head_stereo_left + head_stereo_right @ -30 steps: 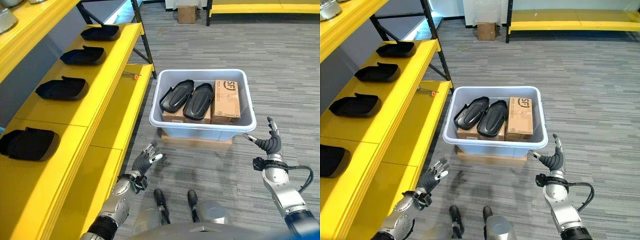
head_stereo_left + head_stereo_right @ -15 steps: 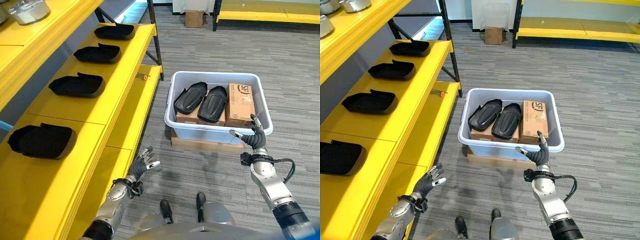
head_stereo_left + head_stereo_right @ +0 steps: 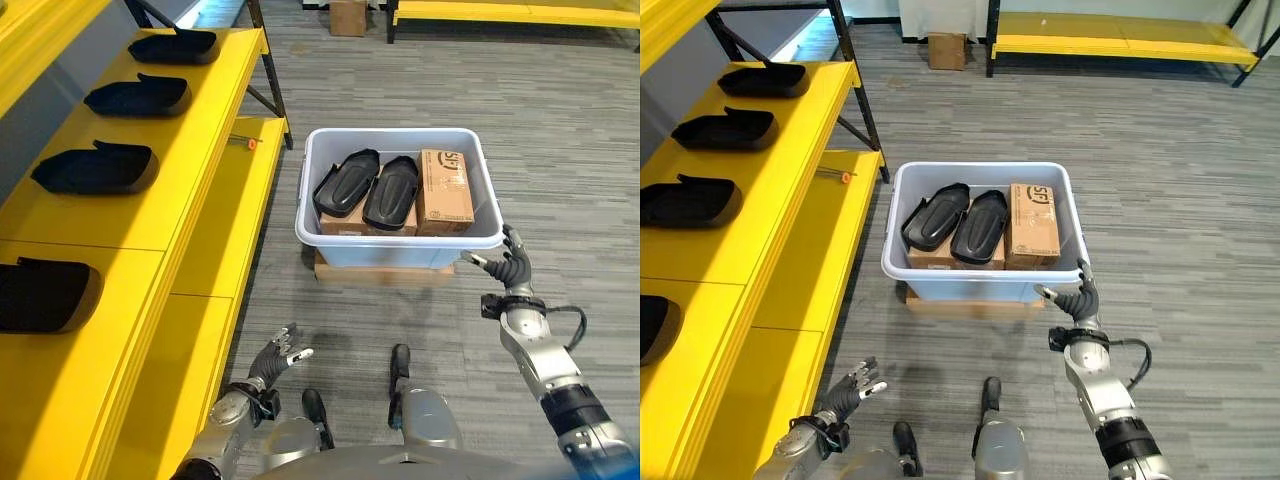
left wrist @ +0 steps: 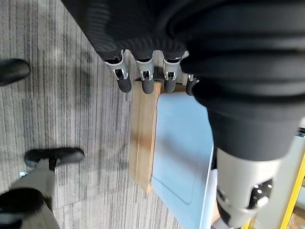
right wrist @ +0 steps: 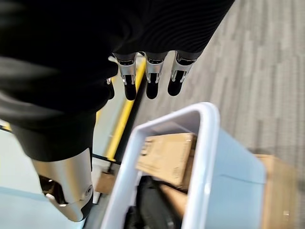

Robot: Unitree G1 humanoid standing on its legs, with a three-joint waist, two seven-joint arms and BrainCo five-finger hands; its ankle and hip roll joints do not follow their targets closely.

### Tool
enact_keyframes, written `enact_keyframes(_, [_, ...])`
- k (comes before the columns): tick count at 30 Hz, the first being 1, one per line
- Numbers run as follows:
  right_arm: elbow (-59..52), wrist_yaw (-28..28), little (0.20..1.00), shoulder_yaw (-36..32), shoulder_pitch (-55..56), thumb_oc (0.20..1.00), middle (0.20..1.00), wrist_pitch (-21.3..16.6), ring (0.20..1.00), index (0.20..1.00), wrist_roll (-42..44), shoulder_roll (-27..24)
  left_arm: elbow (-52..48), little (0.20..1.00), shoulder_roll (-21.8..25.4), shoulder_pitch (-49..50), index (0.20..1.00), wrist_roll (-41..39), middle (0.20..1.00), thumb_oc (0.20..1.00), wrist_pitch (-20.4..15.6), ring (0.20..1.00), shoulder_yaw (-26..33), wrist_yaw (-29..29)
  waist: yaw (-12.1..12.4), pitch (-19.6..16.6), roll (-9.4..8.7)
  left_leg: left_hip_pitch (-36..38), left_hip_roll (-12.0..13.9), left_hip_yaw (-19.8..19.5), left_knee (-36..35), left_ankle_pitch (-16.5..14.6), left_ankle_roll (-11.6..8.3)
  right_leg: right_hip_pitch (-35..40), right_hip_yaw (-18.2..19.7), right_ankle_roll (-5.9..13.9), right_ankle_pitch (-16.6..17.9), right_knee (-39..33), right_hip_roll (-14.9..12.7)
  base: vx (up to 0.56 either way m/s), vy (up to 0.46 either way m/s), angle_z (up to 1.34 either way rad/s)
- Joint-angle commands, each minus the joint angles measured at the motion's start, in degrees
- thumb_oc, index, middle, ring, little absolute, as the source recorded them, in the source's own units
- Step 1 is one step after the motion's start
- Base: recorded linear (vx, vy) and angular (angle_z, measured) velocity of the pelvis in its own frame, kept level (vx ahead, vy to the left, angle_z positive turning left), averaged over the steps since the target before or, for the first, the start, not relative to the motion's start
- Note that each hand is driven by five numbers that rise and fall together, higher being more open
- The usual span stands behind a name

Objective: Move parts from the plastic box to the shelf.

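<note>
Fingers on your right hand [image 3: 513, 270] are straight and spread, holding nothing, just off the near right corner of the plastic box [image 3: 400, 243]; fingers on your left hand [image 3: 277, 356] are likewise relaxed and empty, high over the floor beside the yellow shelf [image 3: 190, 190], well apart from the box; two black parts [image 3: 366, 187] lie side by side in the left half of the box, resting on top of cardboard, with a cardboard carton [image 3: 444, 186] standing against the right wall; the parts sit beyond and to the left of your right fingers, past the box rim, not touching them; four matching parts [image 3: 92, 168] already sit in a row on the shelf; judging by their moulded look, the parts are probably stiff, light shells with a smooth and possibly slippery surface; take one across its narrower width or by a raised edge, thumb opposite fingers; the box itself rests on a flat cardboard piece [image 3: 384, 274] on the floor.
</note>
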Motion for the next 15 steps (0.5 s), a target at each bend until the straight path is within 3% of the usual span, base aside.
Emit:
enact_keyframes(1, [-2.63, -0.96, 1.0, -0.66, -3.62, 1.0, 1.0, -2.06, 1.0, 1.0, -0.6, 0.36, -4.06, 1.0, 2.35, -0.06, 1.0, 0.55, 1.0, 1.0, -2.77, 1.0, -0.66, -0.81, 1.46, -1.6, -1.95, 2.06, -3.71, 1.35, 3.22, -7.38, 1.85, -5.81, 0.85, 0.48, 0.31, 4.32, -1.57, 0.16, -0.163, -0.08])
enact_keyframes(9, [-3.84, -2.4, 1.0, 0.0, -4.3, 1.0, 1.0, -4.91, 1.0, 1.0, -5.74, -3.34, -5.0, 1.0, 2.12, -4.94, 1.0, 1.36, 1.0, 1.0, -2.79, 1.0, -1.08, -2.91, -0.03, -1.31, 0.01, -1.68, -0.61, 2.47, 6.35, -7.39, -0.73, -3.22, 0.96, -3.08, -6.63, 6.03, -0.11, 0.17, -0.138, 0.13])
enact_keyframes(12, [-4.62, -2.44, 1.0, -0.47, -3.87, 1.0, 1.0, -6.55, 1.0, 1.0, -6.77, -4.94, -4.48, 1.0, 1.56, -7.53, 1.0, 2.03, 1.0, 1.0, -2.17, 1.0, -2.23, -2.13, -1.52, -1.27, 1.53, -2.77, 0.12, 4.06, 13.28, -7.36, -1.55, -4.12, -0.17, -5.48, -10.13, 9.4, 0.45, 0.19, -0.207, 0.1])
enact_keyframes(15, [-5.42, -1.18, 1.0, -0.48, -2.94, 1.0, 1.0, -7.22, 1.0, 1.0, -6.43, -5.26, -4.05, 1.0, 1.75, -8.71, 1.0, 1.74, 1.0, 1.0, -2.74, 1.0, -1.98, -1.82, -2.22, -1.16, 2.1, -3.91, 1.15, 3.85, 21.03, -4.6, -2.91, -4.45, -0.14, -7.42, -11.86, 10.34, 1.76, 0.08, -0.164, -0.03])
